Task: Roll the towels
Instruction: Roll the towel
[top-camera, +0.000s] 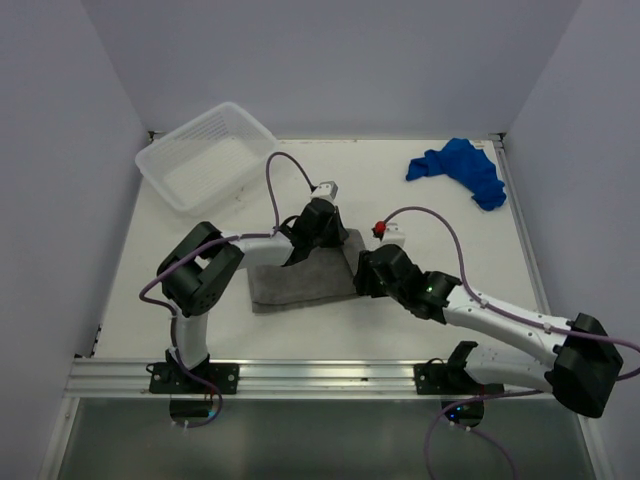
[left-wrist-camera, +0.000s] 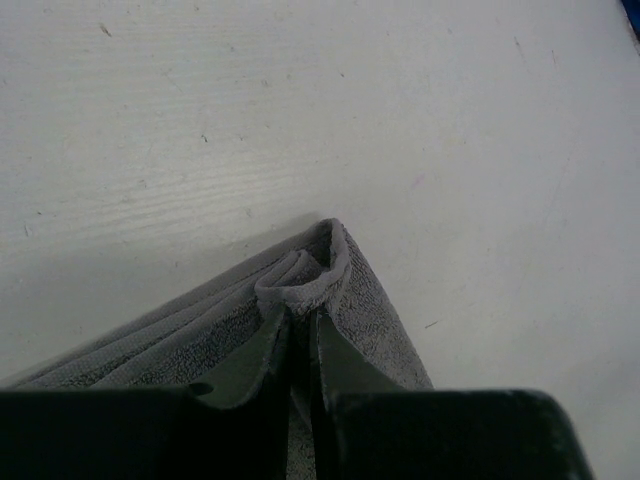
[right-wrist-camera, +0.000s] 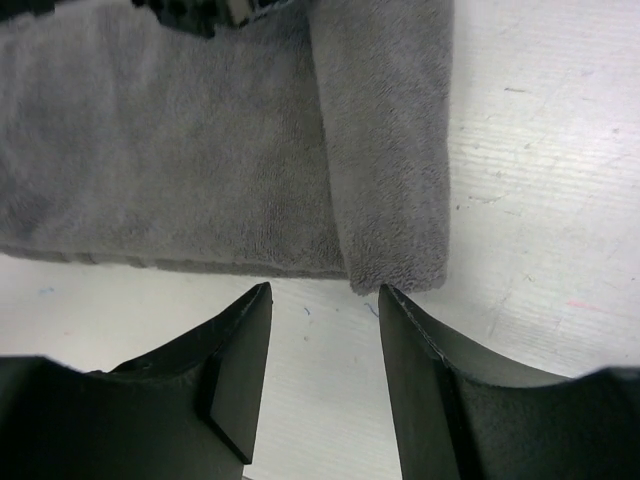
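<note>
The basket (top-camera: 205, 150) sits at the table's (top-camera: 140, 300) far left. The left pincer (left-wrist-camera: 302, 318) is clamped on a folded corner of the grey towel (top-camera: 300, 280), which lies mid-table. The right pincer (right-wrist-camera: 323, 292) stands apart, just off the grey towel's folded-over end. The blue towel (top-camera: 462, 170) lies crumpled at the far right.

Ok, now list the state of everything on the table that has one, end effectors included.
Grey towel: folded flat, right end turned over into a partial roll, one corner pinched.
Blue towel: crumpled, not rolled, far right corner.
Basket: upright, open side up.
Left end effector: shut on the grey towel's corner.
Right end effector: open, holding nothing, just short of the rolled end.
</note>
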